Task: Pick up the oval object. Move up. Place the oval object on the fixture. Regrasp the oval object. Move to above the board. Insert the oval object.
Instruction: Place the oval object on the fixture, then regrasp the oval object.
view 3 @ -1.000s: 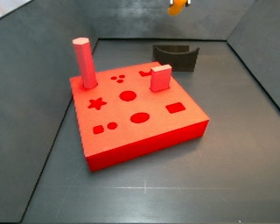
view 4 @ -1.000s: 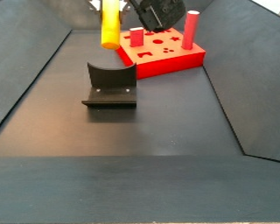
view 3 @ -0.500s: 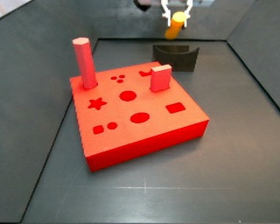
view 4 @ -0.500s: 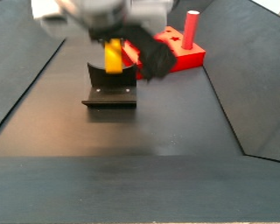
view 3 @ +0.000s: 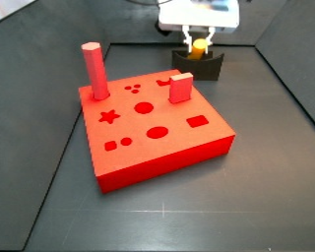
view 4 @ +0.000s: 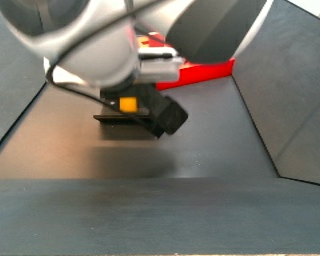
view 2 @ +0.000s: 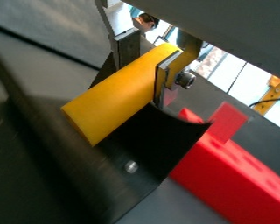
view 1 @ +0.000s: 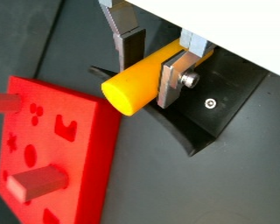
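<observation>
**A:** Where does the oval object [view 1: 140, 80] sit right now?

**B:** Clamped between the fingers [view 1: 174, 77] of the gripper [view 1: 152, 63], low over the fixture [view 3: 200, 65]. In a side view that fixture stands on the floor at about one o'clock from the board [view 3: 154, 128], close beside it. In both wrist views the yellow peg lies just above the fixture's curved notch; whether it already touches the notch, I cannot tell.

**A:** How would you expect it to handle?

**B:** It looks rigid, smooth and light, a solid plastic-like peg. My guess is that nothing will bend or crush, but the glossy surface could slip or twist between the dark pads if the squeeze is off-centre.

**A:** So where should the regrasp take hold?

**B:** On the long curved side, near the middle of its length, as the plates do now in a wrist view [view 2: 168, 77]. Gripping on the rounded ends would probably let it pivot. Leaving one end free seems wise for entering the oval hole [view 3: 157, 132].
</observation>
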Available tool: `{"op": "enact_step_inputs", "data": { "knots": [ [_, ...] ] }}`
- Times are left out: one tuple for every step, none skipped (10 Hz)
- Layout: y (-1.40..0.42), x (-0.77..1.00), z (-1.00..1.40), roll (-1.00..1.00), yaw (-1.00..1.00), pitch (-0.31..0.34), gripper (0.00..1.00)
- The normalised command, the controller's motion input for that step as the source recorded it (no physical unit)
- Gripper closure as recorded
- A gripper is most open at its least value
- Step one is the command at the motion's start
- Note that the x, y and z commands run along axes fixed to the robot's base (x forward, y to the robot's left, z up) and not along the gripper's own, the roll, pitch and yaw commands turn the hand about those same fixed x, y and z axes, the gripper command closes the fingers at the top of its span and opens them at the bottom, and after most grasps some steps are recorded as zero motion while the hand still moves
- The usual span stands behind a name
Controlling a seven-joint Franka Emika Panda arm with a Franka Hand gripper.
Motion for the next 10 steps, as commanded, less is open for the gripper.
{"op": "enact_step_inputs", "data": {
  "knots": [
    [0.06, 0.1, -0.3, -0.16, -0.12, -0.052, 1.0],
    [0.06, 0.09, -0.22, -0.15, -0.1, -0.052, 1.0],
    [0.0, 0.0, 0.0, 0.0, 0.0, 0.0, 0.0],
    [0.0, 0.0, 1.0, -0.06, 0.0, 0.006, 0.0],
    [0.0, 0.0, 1.0, -0.06, 0.0, 0.009, 0.0],
    [0.01, -0.02, 1.0, -0.02, 0.01, 0.021, 0.0],
    [0.0, -0.02, 1.0, 0.0, 0.01, 0.027, 0.0],
    [0.0, -0.03, 1.0, 0.03, 0.01, 0.04, 0.0],
    [0.0, -0.04, 0.85, 0.04, 0.01, 0.05, 0.0],
    [0.0, -0.04, 0.68, 0.05, 0.0, 0.059, 0.0]
  ]
}}
